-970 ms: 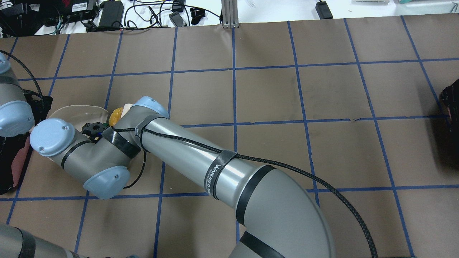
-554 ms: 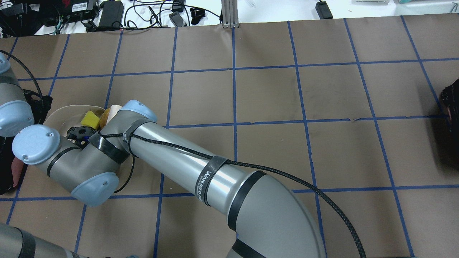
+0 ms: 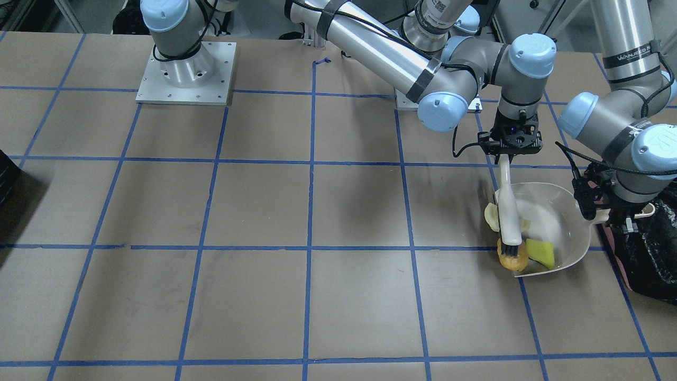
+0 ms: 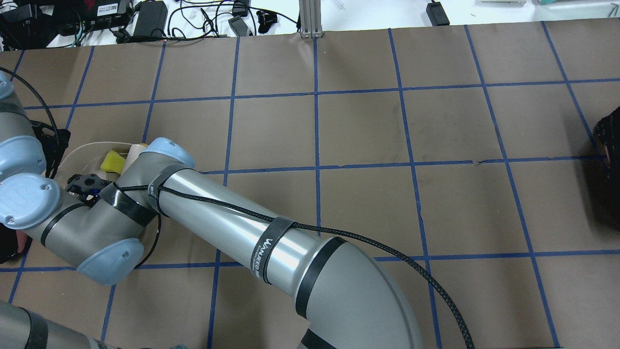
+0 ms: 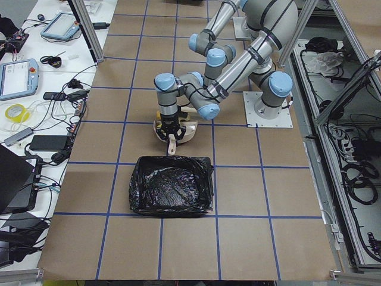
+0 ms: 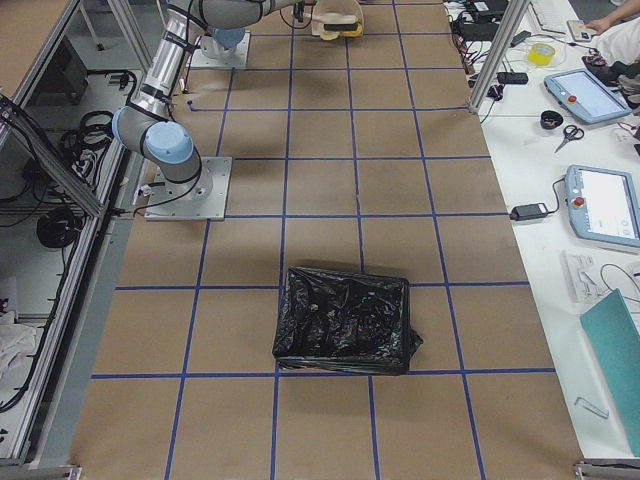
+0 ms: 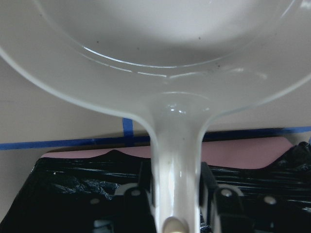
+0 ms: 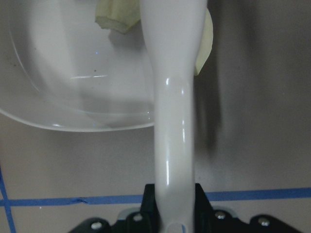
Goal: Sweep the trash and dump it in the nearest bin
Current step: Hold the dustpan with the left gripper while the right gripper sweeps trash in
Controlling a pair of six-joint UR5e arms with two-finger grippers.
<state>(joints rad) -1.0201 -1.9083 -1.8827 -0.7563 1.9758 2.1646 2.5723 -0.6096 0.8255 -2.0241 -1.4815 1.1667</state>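
Note:
My right gripper (image 3: 515, 145) is shut on a white brush (image 3: 508, 211), whose bristles rest on the orange-brown lump (image 3: 512, 260) at the lip of the white dustpan (image 3: 560, 222). The yellow-and-green wedge (image 3: 540, 253) lies inside the pan, and it also shows in the overhead view (image 4: 112, 161). The pale yellow piece (image 3: 492, 217) sits at the pan's lip under the brush handle (image 8: 175, 121). My left gripper (image 7: 175, 199) is shut on the dustpan handle (image 7: 175, 145). The pink-sided bin with its black bag (image 3: 650, 254) stands right beside the pan.
The bin (image 5: 172, 193) lies close in front of the pan in the left side view. A second black-lined container (image 6: 345, 320) stands far off at the table's other end, and its edge shows in the overhead view (image 4: 611, 145). Cables and electronics (image 4: 145, 19) lie beyond the far edge.
My right arm has swung left in the overhead view, pushing the trash with the brush toward the pan. The yellow wedge is now inside the pan. The orange lump is now hidden under the arm.

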